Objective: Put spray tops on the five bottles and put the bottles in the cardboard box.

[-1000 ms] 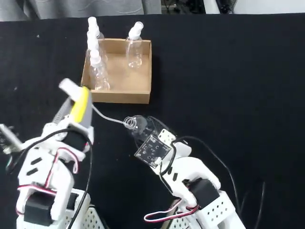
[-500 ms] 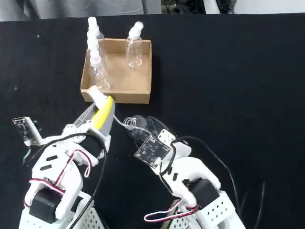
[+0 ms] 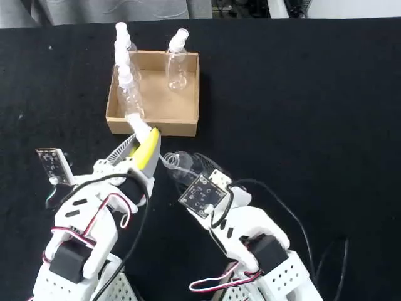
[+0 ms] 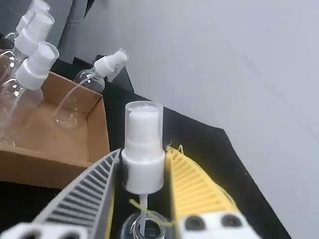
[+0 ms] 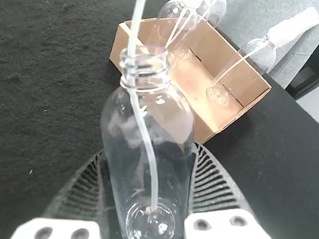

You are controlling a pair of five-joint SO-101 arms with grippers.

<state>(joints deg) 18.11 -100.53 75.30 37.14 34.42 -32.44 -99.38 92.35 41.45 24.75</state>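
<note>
Four bottles [image 3: 130,94] in the cardboard box [image 3: 188,118] — fifth bottle [image 3: 182,167] before it

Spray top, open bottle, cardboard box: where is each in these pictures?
spray top [image 4: 143,152], left wrist view, on its white collar.
open bottle [image 5: 169,130], right wrist view, on its clear body.
cardboard box [image 3: 178,129], high view, on its near wall.

a surface [image 3: 301,94] covered in black, slightly fuzzy cloth fills most of the high view. along its far edge hangs a grey curtain [image 3: 113,9], with dark cables [image 3: 241,7] beside it. a plain pale wall [image 4: 224,59] rises behind in the left wrist view.
</note>
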